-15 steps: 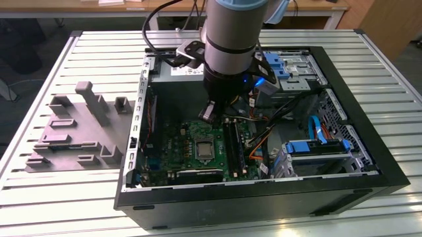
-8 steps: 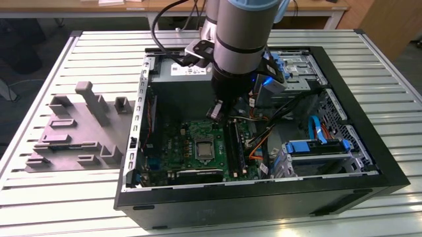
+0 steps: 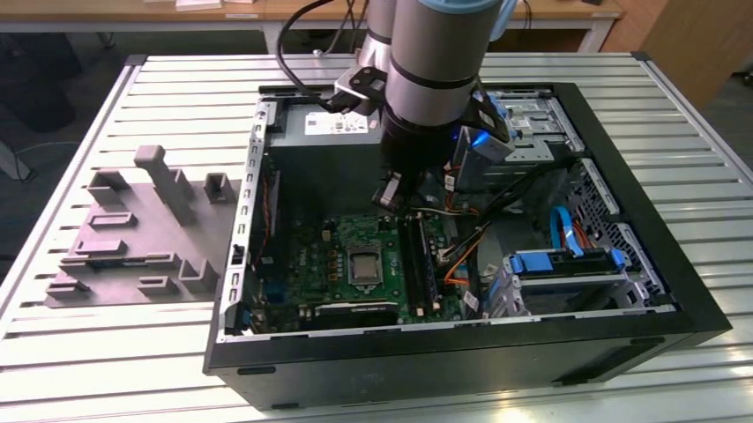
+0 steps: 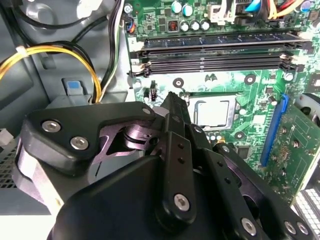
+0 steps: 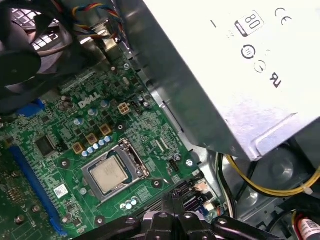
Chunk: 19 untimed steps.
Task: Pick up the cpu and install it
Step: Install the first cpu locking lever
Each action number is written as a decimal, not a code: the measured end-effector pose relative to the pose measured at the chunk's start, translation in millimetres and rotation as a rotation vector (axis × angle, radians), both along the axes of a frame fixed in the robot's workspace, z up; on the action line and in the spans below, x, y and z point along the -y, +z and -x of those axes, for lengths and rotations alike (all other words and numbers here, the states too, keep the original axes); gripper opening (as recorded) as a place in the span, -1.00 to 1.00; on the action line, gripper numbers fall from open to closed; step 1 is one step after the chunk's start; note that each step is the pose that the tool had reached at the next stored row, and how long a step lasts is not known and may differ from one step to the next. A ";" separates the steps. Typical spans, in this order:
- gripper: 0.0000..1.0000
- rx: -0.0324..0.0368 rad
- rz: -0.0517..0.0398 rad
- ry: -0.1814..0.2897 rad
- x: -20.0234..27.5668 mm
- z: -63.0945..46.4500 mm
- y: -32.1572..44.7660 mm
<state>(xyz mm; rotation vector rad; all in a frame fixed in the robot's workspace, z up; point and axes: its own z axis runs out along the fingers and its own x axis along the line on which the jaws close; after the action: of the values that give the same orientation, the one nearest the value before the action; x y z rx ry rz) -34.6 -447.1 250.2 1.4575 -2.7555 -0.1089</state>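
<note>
The claw hangs inside the open computer case, above the green motherboard; its fingers are closed, and nothing can be seen in its grasp. The cpu lies flat in the silver socket frame on the motherboard, below the claw and a little ahead of its tips, apart from them. In the second wrist view the cpu sits just beyond the black linkage of the claw, with the socket frame around it.

Close around the claw: the large grey power supply box stands right beside it, and yellow and black cables run between that box and the board. The dark memory slots lie right by the claw's tips, beside the socket, and a blue slot sits off to one side of it. A black fan sits at the far edge of the board. Outside the case, well away from the claw, a grey fixture tray rests on the slatted table
</note>
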 end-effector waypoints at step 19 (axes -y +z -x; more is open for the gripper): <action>-0.79 0.0000 -0.0008 0.001 -2.5 -0.7 -3.2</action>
<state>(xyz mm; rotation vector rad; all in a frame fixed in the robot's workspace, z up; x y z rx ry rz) -33.9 -444.6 247.0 1.4588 -2.7552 -0.1100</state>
